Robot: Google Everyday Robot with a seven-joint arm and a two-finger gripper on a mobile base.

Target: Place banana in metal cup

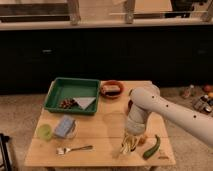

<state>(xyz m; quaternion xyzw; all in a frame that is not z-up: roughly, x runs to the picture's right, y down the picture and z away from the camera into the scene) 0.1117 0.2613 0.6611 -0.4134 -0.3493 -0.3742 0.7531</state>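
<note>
One white robot arm [170,112] reaches from the right over the pale wooden worktop [100,125]; its pincer [131,137] points down near the front edge, right upon the yellow banana [128,145], probably to take it from above; whether it is clamped on the fruit cannot be told; a long green vegetable [152,147] lies just beside. The metal cup is not surely recognised; perhaps it stands under the blue-grey packet [65,126], well apart at the left.

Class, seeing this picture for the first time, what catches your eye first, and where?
The white robot arm sweeps in from the picture's right, its gripper down over the banana near the front edge of the table. Next comes the green tray at the back left.
</note>
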